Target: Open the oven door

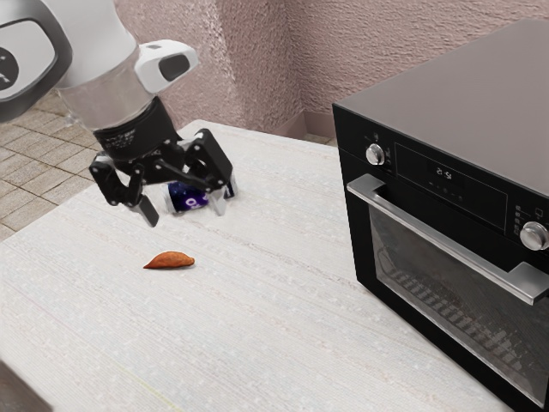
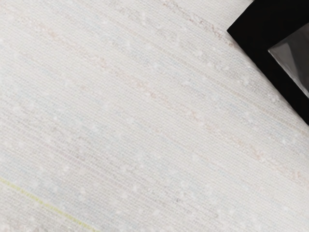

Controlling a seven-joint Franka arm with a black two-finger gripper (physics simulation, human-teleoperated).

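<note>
Gripper (image 1: 184, 209), one: fingers spread, nothing between them, above the table (image 1: 283, 343). Oven (image 1: 455, 94), one: toward the exterior view's right, door (image 1: 450, 305) closed, handle (image 1: 446, 240) untouched. Probable fault: skewed approach, fingertips striking the bar or slipping off mid-pull.

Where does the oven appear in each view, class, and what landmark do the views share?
Exterior view: the oven stands at the exterior view's right.
Wrist view: one dark front corner of it, across the table from the yellow line.
Shared landmark: that yellow line.
</note>
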